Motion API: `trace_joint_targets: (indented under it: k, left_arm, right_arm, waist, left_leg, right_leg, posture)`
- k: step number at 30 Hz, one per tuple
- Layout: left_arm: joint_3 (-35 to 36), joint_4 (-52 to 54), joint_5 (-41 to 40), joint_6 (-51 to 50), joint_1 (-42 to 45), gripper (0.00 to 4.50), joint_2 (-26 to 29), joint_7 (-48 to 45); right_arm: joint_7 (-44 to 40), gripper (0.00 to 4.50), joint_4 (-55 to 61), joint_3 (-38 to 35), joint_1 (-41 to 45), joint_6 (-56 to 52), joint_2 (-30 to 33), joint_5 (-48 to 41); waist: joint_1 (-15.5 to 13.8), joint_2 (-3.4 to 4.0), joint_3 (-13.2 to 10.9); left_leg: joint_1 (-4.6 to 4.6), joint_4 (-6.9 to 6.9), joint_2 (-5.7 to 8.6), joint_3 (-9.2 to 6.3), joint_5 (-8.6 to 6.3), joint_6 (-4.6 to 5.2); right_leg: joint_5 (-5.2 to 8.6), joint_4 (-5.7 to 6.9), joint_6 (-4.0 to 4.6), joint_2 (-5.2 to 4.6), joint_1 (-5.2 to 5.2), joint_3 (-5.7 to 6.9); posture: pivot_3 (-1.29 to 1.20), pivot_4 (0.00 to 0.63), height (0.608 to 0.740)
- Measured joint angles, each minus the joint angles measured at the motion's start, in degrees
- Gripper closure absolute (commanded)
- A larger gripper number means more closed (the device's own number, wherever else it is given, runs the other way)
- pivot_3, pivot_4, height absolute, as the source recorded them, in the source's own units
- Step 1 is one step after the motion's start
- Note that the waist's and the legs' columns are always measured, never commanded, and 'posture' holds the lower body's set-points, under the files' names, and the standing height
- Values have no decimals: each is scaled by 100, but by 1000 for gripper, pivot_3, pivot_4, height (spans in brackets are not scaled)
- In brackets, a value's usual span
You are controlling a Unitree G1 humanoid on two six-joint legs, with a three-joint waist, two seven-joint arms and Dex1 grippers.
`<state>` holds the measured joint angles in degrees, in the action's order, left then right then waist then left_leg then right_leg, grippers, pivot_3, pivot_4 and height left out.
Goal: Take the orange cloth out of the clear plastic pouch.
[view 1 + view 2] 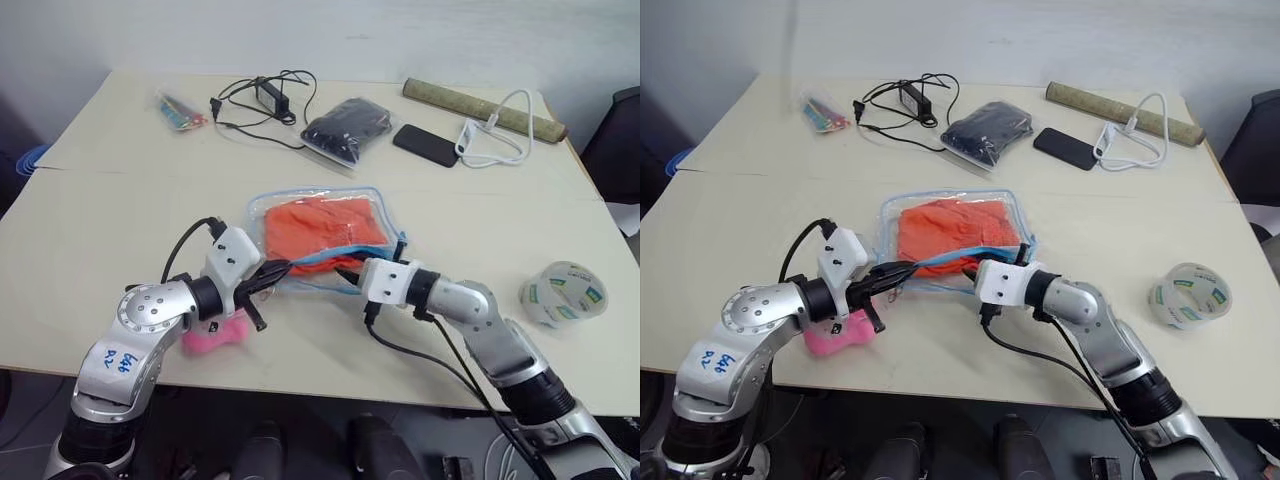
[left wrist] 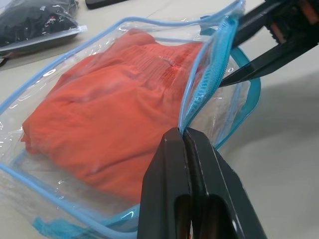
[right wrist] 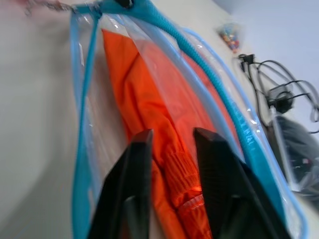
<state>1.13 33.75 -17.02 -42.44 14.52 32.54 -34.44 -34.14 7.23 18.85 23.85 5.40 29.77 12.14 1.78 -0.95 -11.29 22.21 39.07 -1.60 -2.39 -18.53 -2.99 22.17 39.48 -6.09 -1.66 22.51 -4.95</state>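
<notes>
Pink plush (image 1: 215, 336) lies at the near edge of the worktop (image 1: 90, 250), just under the left arm. Left end effector (image 2: 184, 133) has its fingers pressed together on the light blue zipper edge of the clear plastic pouch (image 1: 268, 212), pinching it at the pouch's near side. Right end effector (image 3: 172, 137) has its fingers spread, reaching into the pouch's mouth, with the orange cloth (image 1: 325, 228) between and beyond them. That cloth sits bunched inside the pouch, which rests mid-worktop. A roll of tape (image 1: 564, 293) lies off to the right. Farther back are a small bag of colourful items (image 1: 181, 110), a black cable with adapter (image 1: 264, 100), a clear bag with black contents (image 1: 346, 128), a phone (image 1: 426, 145), a white cable (image 1: 497, 130) and a rolled mat (image 1: 483, 109).
</notes>
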Motion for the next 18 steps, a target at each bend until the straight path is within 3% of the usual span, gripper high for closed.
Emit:
trace_joint_targets:
  k: [6,18]
  left_arm:
    - [1,104,-133,-95,1,4500,-101,140]
    - [16,261,-708,-521,241,4500,-354,445]
  right_arm:
    - [773,253,-460,223,23,697,-110,1118]
    - [2033,253,-1611,830,853,1491,-296,3137]
  waist:
    - [46,0,0]
    - [166,-1,1]
  left_leg:
    - [-1,0,-2,3,1,-1]
    - [-5,0,-3,4,7,-13]
  right_leg:
    - [0,6,0,3,3,-3]
    - [0,15,0,8,3,-4]
  posture:
    - [0,150,740]
    - [0,150,740]
